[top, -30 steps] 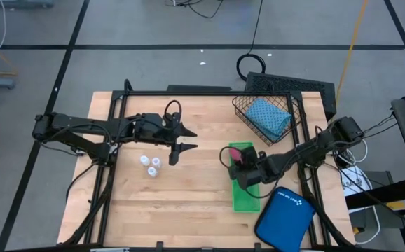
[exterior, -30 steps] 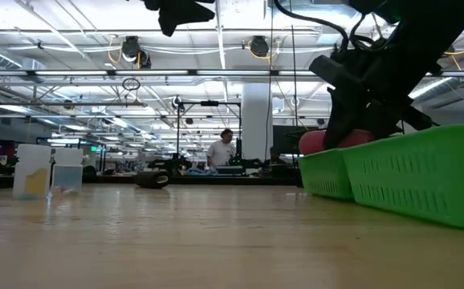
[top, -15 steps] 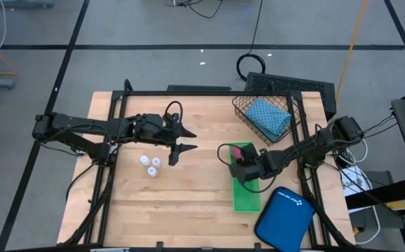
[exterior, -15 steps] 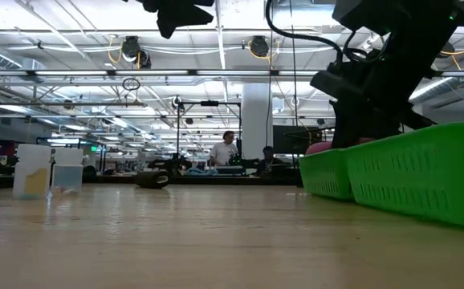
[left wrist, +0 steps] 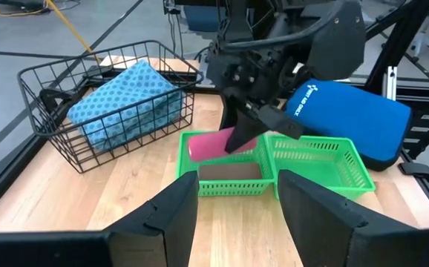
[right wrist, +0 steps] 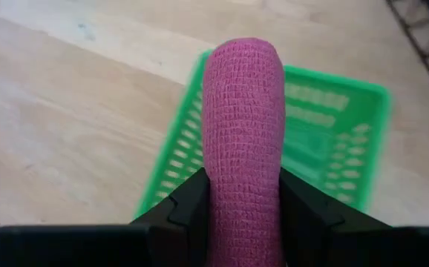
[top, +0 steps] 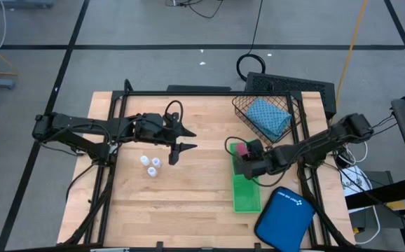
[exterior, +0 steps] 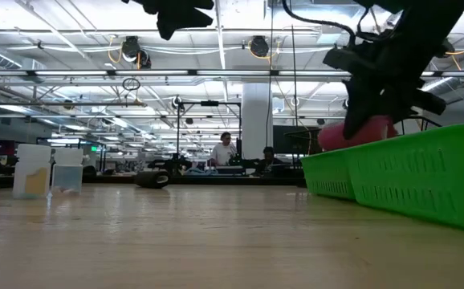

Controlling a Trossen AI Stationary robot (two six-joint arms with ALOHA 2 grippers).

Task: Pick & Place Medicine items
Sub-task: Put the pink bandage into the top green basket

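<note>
The right pincer (right wrist: 244,215) is gripping the pink roll (right wrist: 243,141), lengthwise between its fingers, above the green tray (top: 245,192). The left pincer (top: 181,140) is hanging open.

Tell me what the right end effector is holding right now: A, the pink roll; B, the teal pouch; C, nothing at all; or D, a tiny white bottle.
A: the right wrist view shows the right end effector shut on the pink roll, above the green tray; the white bottles sit on the table, and the teal pouch lies in the wire basket.
</note>
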